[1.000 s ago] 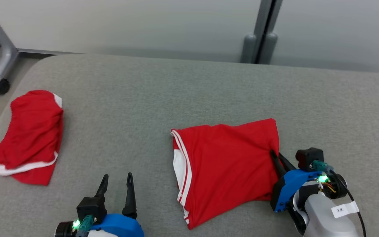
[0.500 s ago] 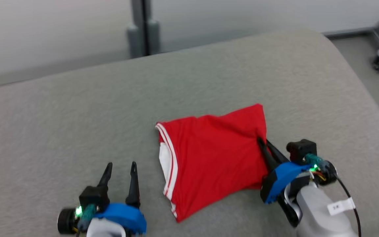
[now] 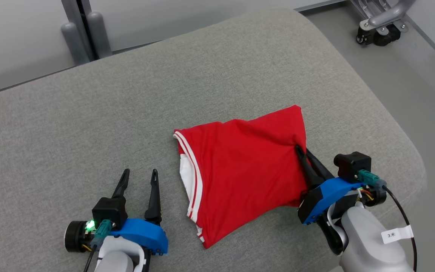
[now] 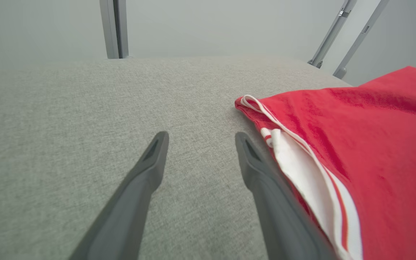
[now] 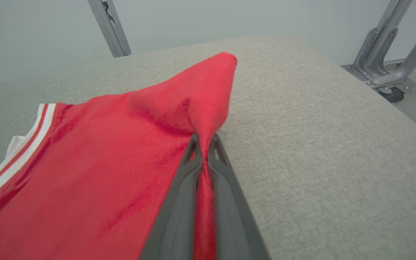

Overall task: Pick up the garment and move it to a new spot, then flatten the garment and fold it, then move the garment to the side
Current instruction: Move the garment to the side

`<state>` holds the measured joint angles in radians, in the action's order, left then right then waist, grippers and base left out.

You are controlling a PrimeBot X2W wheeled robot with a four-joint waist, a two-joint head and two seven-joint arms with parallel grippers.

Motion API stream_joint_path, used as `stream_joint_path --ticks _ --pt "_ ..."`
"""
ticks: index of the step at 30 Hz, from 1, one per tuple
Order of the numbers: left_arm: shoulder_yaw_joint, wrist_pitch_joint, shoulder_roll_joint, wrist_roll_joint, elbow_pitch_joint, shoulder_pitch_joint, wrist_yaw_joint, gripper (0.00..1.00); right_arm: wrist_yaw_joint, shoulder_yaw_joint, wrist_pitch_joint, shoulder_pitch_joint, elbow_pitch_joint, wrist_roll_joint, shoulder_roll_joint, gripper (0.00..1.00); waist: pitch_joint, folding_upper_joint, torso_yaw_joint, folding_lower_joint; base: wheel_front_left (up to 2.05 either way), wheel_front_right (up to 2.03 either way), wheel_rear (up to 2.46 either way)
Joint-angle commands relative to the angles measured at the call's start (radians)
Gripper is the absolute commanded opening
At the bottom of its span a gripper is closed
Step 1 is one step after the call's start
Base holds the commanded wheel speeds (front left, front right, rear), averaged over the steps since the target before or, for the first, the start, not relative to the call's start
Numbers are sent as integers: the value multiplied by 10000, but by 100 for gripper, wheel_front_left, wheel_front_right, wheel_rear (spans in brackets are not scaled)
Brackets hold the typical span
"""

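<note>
Nearest to me, on the near left, my left gripper (image 3: 140, 171) sits low over the grey bench (image 3: 70, 124) with its two dark fingers spread wide and nothing between them (its right-hand finger is just beside the striped hem, and I cannot tell whether it touches). On the near right, my right gripper (image 3: 298, 148) is pinched tight on the red garment (image 3: 240, 170) at its right edge. The right wrist view shows red cloth squeezed between the two fingers and drawn up into a small ridge there. The garment lies on the bench a little right of the middle, mostly flat. Its white-and-red striped hem and a strip of white lining face left toward the left gripper, one corner points near, and another points far right. Beyond it the bench fabric runs on to a rounded far-right corner. Farther still, two grey upright posts (image 3: 85, 34) stand against the pale wall at far left, and a grey metal frame on black castors (image 3: 378, 34) rests on the floor (image 3: 421, 94) at far right.
</note>
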<state>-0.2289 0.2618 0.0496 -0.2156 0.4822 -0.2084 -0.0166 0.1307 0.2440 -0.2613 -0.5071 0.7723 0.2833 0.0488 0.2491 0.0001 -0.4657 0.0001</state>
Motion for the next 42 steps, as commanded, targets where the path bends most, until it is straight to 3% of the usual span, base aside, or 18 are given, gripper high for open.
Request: stream_joint_path --ticks 1,7,12,22,29,30,31,37,42 --pt "20 45 15 94 24 -200 61 100 1 -147 -53 21 -57 -111 42 0 96 -1 63 -1 0 0 0" --pt "-162 45 14 303 103 -487 118 100 1 -911 -54 -776 178 -1569 94 0 525 -1 657 -1 0 0 0" --pt "-221 45 12 459 105 -712 144 100 -1 -2079 -54 -2025 595 -2798 615 0 1020 -1 1429 -1 0 0 0" --pt "-123 11 81 741 -24 -964 216 100 -1 -6102 0 -3890 2155 -5811 2707 0 1725 -1 2778 -1 0 0 0" --pt "-109 1 131 762 -84 -1026 199 100 -1 -8414 91 -4215 2045 -7885 3084 0 1925 -1 3120 -1 0 0 0" --pt "-105 1 134 772 -87 -1039 199 100 -2 -8749 179 -4231 2017 -8099 3037 39 1946 -1 3136 -1 0 0 0" --pt "-104 2 135 782 -83 -1051 200 100 -2 -9052 198 -4236 1951 -8341 2971 100 1962 -1 3148 -1 0 0 0" --pt "-107 4 125 757 -113 -1089 131 100 -1 -10192 3 -4353 1574 -9128 2265 100 1812 -1 3193 -1 0 0 0" --pt "-57 14 47 591 -284 -946 -70 100 -1 -9088 -48 -4064 433 -8008 901 100 1433 -1 3310 -1 0 0 0"
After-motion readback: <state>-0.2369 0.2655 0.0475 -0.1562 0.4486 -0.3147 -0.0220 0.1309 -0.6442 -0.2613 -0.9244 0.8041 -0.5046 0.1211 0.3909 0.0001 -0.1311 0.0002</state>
